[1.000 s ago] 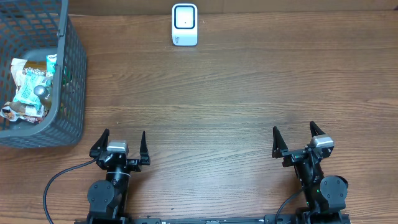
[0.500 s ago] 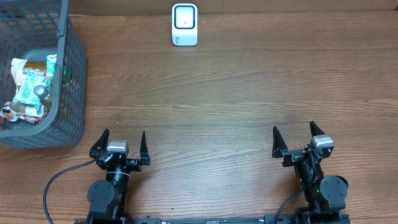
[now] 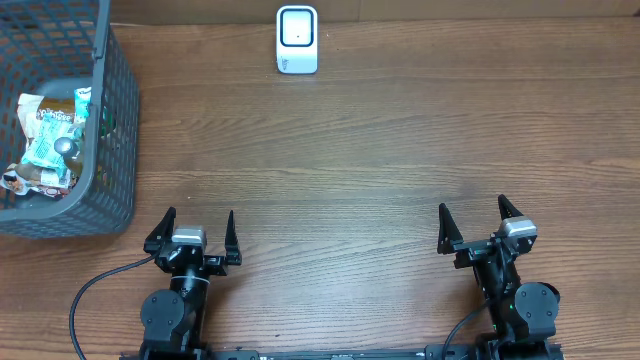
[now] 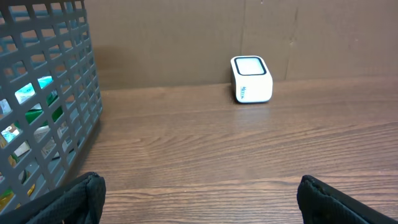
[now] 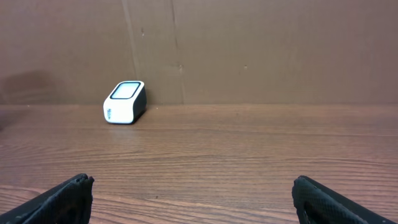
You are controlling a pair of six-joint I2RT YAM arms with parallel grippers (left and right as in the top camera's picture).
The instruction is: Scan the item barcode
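Note:
A white barcode scanner [image 3: 297, 40] with a dark window stands at the table's far edge, seen also as the scanner [image 4: 251, 79] in the left wrist view and the scanner [image 5: 124, 102] in the right wrist view. Packaged items [image 3: 48, 140] lie inside the grey mesh basket [image 3: 112, 150] at the far left; through the basket wall [image 4: 56, 112] green and white wrappers [image 4: 26, 93] show. My left gripper [image 3: 195, 232] sits open near the front edge, nothing between its fingers. My right gripper [image 3: 478, 222] is open and empty too, at the front right.
A brown cardboard wall [image 5: 249, 50] backs the table behind the scanner. Wood tabletop [image 3: 380, 150] stretches between the grippers and the scanner. A black cable [image 3: 85, 300] loops by the left arm's base.

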